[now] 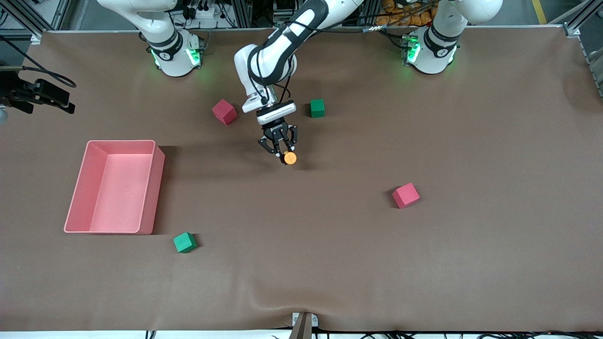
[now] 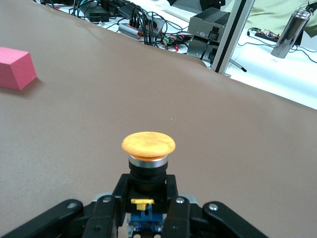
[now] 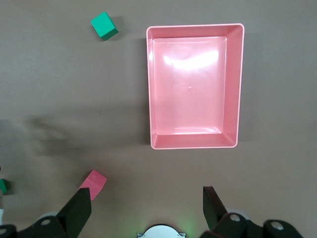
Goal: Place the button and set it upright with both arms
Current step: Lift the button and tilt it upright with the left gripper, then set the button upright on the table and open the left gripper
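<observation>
Front view: left hand clamped on button over mid-desk, cap out sideways (not yet upright) | right hand spread, waiting above pink tray | placing, uprighting remain

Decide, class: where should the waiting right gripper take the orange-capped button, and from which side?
Judging by pose: the left gripper is shut on the button's black body, cap jutting out. The open right gripper should probably pinch the cap's rim from the free cap end.

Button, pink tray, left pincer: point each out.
Button (image 2: 148, 143): left wrist view, orange cap.
Pink tray (image 1: 79, 187): front view, side wall.
Left pincer (image 1: 281, 149): front view, between fingertips, shut on button.
</observation>
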You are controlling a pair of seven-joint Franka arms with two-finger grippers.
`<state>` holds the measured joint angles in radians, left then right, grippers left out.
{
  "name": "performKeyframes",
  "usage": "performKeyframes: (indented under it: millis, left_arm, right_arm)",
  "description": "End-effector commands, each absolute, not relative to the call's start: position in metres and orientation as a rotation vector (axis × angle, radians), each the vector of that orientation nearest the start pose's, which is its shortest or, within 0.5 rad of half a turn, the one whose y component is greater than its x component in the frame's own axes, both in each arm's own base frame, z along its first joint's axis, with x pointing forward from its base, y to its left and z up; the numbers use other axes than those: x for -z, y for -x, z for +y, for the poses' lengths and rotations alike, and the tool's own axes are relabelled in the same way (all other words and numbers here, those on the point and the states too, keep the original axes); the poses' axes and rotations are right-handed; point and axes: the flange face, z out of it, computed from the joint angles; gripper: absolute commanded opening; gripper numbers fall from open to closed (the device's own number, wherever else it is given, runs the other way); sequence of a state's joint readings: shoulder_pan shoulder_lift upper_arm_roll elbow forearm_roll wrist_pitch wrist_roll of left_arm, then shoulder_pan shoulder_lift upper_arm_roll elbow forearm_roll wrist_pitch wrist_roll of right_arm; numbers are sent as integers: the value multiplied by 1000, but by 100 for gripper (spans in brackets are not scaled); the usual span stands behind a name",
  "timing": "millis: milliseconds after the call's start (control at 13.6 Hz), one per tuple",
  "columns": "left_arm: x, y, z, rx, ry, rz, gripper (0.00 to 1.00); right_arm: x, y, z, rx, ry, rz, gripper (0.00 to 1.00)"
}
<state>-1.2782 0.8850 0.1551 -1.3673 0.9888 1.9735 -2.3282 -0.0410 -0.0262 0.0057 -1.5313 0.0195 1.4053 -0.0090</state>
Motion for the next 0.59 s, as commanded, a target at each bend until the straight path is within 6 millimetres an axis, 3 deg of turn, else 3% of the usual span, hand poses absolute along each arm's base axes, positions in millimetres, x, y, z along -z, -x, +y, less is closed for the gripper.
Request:
performKeyframes:
  millis: [0, 293, 513]
  left_arm:
    - [-164, -333, -629, 1578, 2429, -772, 0]
    - [-154, -334, -616, 1666, 2316, -756, 0]
    - [-110, -305, -612, 1699, 2241, -646, 0]
  right_arm:
    - [-644, -528, -18, -151, 3100, 34, 100]
    - [-644, -528, -18, -153, 3100, 34, 100]
    - [-641, -530, -18, -160, 3100, 32, 100]
